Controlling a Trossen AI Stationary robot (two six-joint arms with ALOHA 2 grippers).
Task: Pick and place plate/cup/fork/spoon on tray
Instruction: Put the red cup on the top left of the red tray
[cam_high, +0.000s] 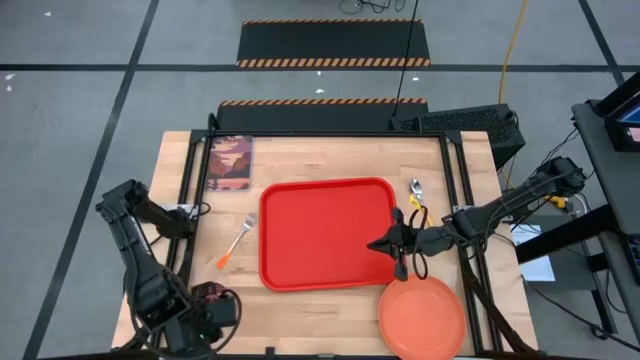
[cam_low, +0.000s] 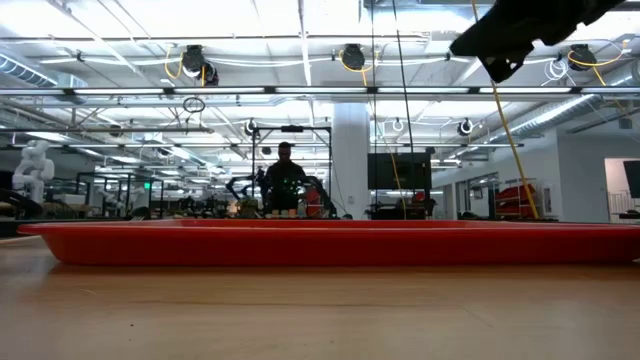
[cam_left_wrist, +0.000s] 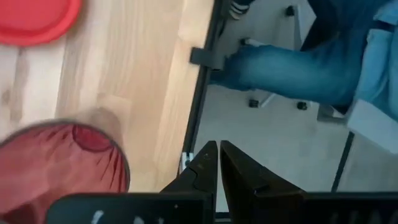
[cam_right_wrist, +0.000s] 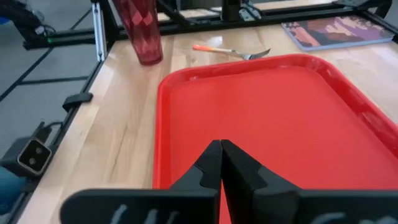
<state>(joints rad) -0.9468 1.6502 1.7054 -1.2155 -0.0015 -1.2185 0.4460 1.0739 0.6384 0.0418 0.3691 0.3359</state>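
Observation:
The red tray (cam_high: 328, 233) lies flat in the middle of the table. The fork (cam_high: 237, 240) lies on the table left of the tray. The spoon (cam_high: 416, 190) lies right of the tray, its handle partly under my right arm. The orange plate (cam_high: 421, 315) lies at the near right corner. The dark red cup (cam_high: 208, 294) stands upright near the near left corner. My left gripper (cam_left_wrist: 219, 155) is shut and empty beside the cup (cam_left_wrist: 62, 165), over the table's near edge. My right gripper (cam_high: 375, 243) is shut and empty above the tray's right part (cam_right_wrist: 261, 112).
A picture book (cam_high: 229, 162) lies at the far left of the table. A person in jeans (cam_left_wrist: 292, 62) sits past the table's near edge. In the low view a person (cam_low: 285, 180) stands far behind the tray (cam_low: 330, 243).

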